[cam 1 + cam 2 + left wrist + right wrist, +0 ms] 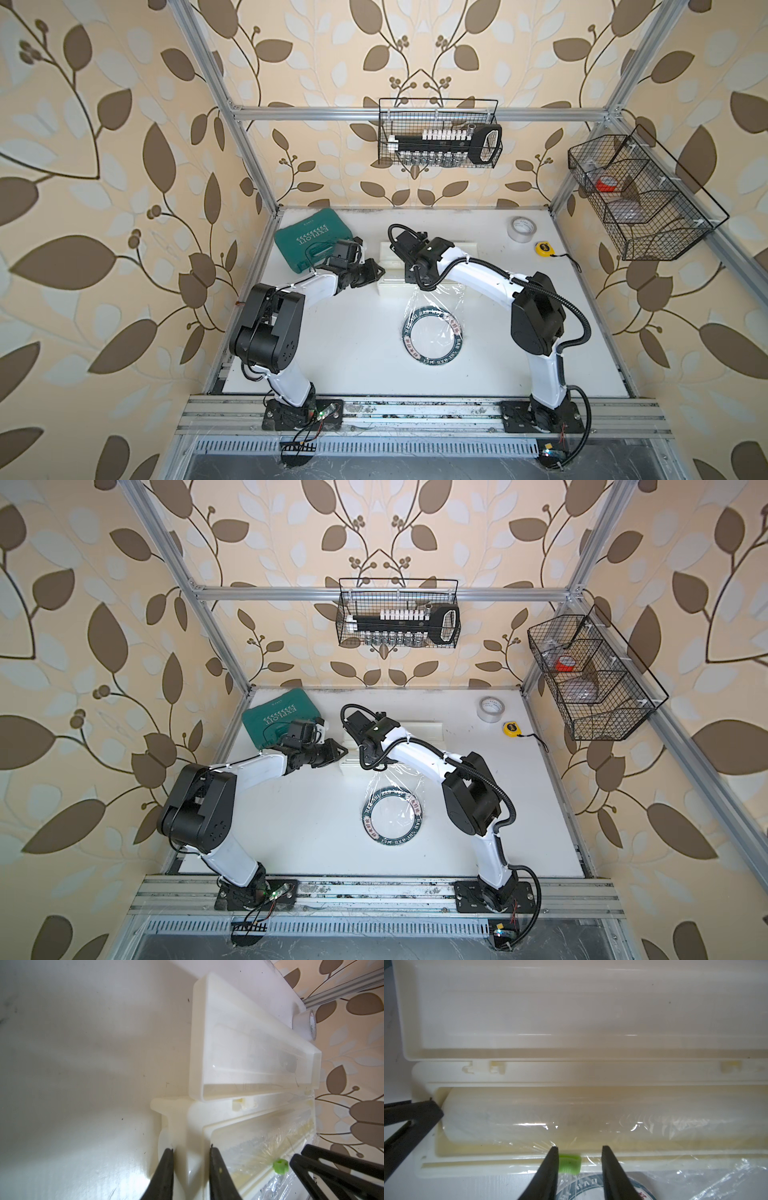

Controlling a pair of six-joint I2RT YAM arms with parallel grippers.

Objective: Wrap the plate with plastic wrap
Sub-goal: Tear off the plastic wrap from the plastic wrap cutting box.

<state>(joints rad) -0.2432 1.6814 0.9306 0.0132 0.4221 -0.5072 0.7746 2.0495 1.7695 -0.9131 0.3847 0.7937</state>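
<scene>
The right pincer (580, 1147) stands narrowly open, its two black fingers astride the small green tab (569, 1163) on the front lip of the long white plastic dispenser box (488, 1164). One finger is right beside the tab and the other is clear of it. From under that tab the thin, clear, crinkly plastic wrap (712, 1178) runs out of the box and drapes over the round white plate with a broad dark navy rim and white lettering (407, 336). The plate lies flat on the white table (353, 353) near its middle, between the two arms and just on the arm-base side of the box. How far the film reaches over the plate's near edge I cannot tell. Inside the box the roll of wrap (519, 1118) lies in its trough, and the hinged lid (571, 1012) lies open, flat behind it. The left pincer (191, 1148) is closed on the box's end wall, one finger outside and one inside the trough. Farther out, a green plastic tool case (309, 239) lies at the far left corner. A grey tape roll (521, 239) and a yellow tape measure (545, 248) sit at the far right, well apart from the plate. A black wire basket (384, 124) hangs on the back wall and another (665, 237) on the right wall.
</scene>
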